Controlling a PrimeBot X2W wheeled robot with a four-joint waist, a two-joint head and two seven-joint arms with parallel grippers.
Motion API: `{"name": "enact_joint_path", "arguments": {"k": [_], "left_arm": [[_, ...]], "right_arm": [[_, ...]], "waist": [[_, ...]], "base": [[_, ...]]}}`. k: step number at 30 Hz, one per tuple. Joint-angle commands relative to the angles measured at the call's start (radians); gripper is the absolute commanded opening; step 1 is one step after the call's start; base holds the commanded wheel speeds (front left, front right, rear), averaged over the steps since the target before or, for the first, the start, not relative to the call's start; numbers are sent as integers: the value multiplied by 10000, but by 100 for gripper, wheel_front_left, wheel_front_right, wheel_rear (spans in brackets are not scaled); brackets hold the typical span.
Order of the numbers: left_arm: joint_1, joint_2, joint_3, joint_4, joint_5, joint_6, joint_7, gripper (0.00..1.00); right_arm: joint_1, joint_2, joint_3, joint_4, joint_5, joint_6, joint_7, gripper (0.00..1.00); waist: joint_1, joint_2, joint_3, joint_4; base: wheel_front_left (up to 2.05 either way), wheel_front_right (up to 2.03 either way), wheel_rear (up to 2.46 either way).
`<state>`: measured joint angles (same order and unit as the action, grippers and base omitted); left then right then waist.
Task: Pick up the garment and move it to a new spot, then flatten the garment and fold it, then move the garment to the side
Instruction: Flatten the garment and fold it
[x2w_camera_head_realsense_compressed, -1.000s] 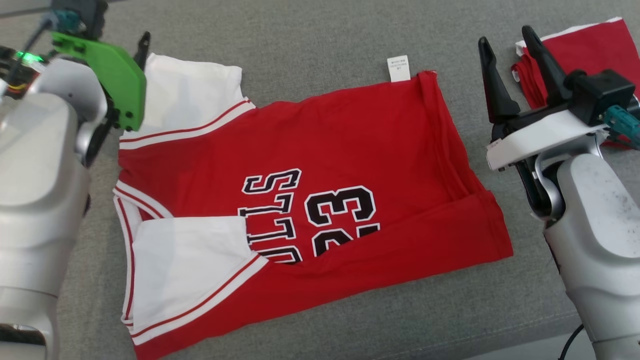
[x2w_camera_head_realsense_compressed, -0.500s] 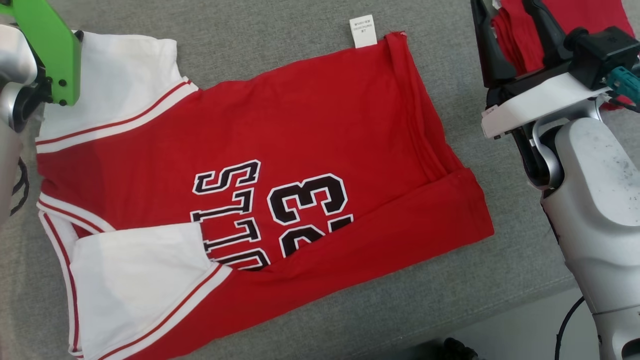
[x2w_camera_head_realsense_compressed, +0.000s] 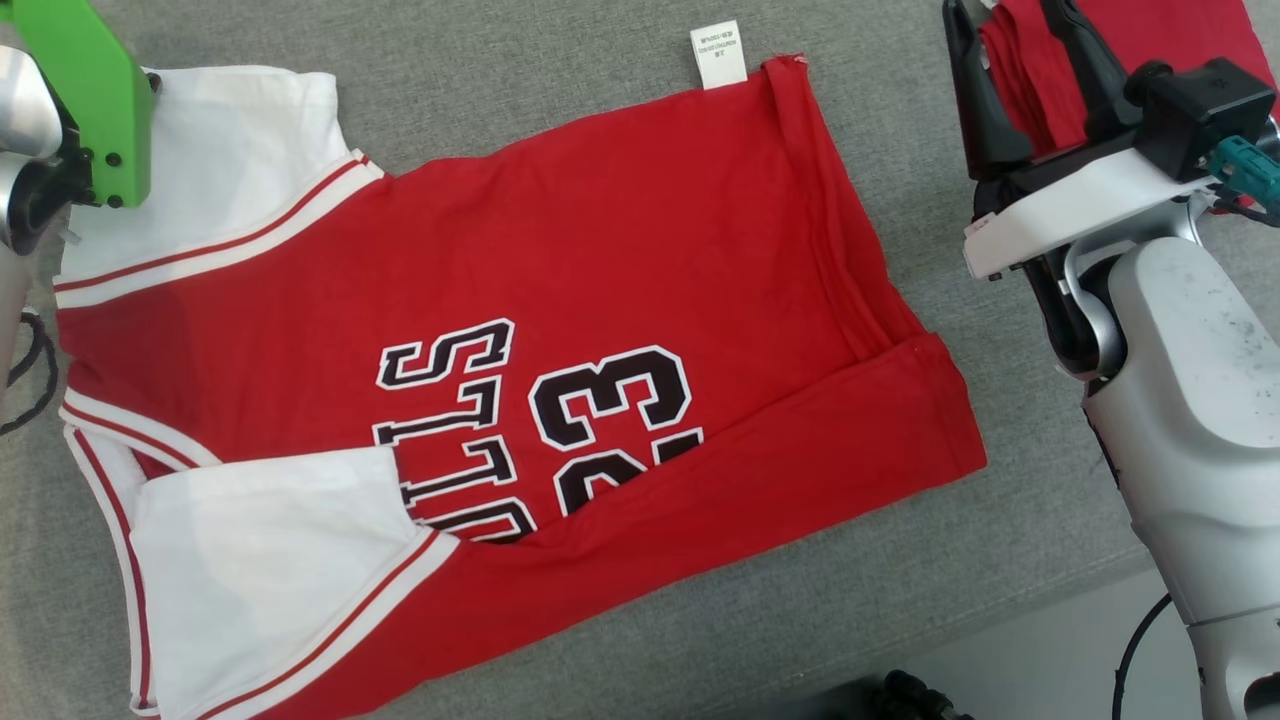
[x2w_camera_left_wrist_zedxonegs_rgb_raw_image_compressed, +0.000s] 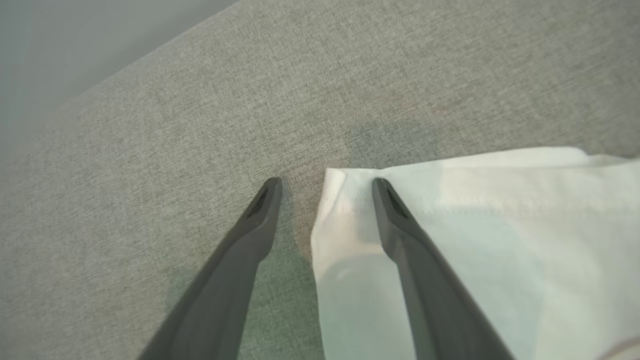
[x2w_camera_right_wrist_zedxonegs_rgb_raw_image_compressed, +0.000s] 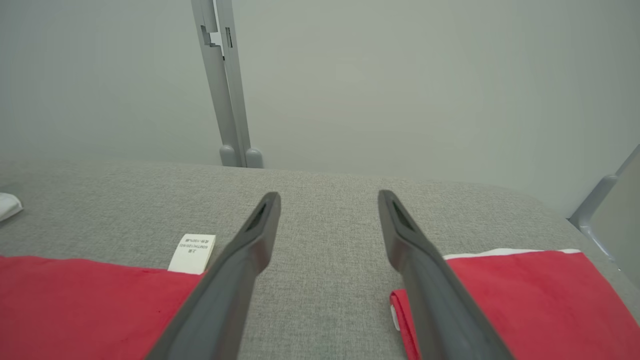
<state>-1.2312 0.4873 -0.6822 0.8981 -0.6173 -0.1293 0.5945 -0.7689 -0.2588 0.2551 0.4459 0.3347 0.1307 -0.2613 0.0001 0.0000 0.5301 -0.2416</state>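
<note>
The garment, a red jersey with black lettering and white sleeves, lies flat on the grey padded surface. Its lower edge is folded over the front. In the head view my left arm's green plate hangs over the far white sleeve. In the left wrist view my left gripper is open, one finger over the sleeve's corner and the other over bare grey fabric. My right gripper stands open to the right of the garment, with nothing between its fingers.
A second red cloth with a white edge lies at the far right, just beyond my right gripper. A white care label sticks out from the garment's far edge. The surface's front edge runs at the lower right, and a grey post stands behind.
The head view has shifted, so the whole scene sits further left and higher in the picture. My left gripper has come down to the far white sleeve's corner, and my right gripper has lowered a little.
</note>
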Motion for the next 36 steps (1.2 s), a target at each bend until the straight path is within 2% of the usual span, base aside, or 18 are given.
{"name": "enact_joint_path", "arguments": {"k": [1, 3, 7, 15, 20, 26, 36], "left_arm": [[153, -43, -94, 183, -100, -11, 128, 0], [189, -129, -111, 155, -261, -10, -2, 0], [109, -221, -19, 38, -351, 4, -921, 0], [259, -799, -227, -222, -259, 3, -2702, 0], [540, -923, -691, -912, -455, 1, -3205, 0], [946, -974, -1320, -1794, -647, 0, -3384, 0], [1178, -1102, -1830, -2556, -1037, 0, -3398, 0]], "right_arm": [[-155, -64, -21, 47, 48, -1, -35, 100], [-176, -113, -55, 127, 30, -1, -39, 100], [-229, -280, 34, 327, -3, -1, -40, 100], [-411, -992, 719, 844, 676, -1, 626, 100], [-621, -1851, 1930, 1108, 1541, -1, 1426, 100], [-986, -2962, 3633, 1518, 2663, -2, 2301, 100], [-1685, -3706, 5433, 2407, 4220, -2, 2703, 100]], "waist": [[-1, 0, -21, 55], [-1, 0, -71, 152], [-1, 0, -285, 475], [-1, 0, -898, 1587], [-1, 0, -1070, 2355], [-1, 0, -1081, 2961], [-1, 0, -811, 3230]], "base": [[0, 0, 0], [0, 0, 0], [0, 0, 0], [0, 0, 0], [0, 0, 0], [0, 0, 0], [0, 0, 0]]}}
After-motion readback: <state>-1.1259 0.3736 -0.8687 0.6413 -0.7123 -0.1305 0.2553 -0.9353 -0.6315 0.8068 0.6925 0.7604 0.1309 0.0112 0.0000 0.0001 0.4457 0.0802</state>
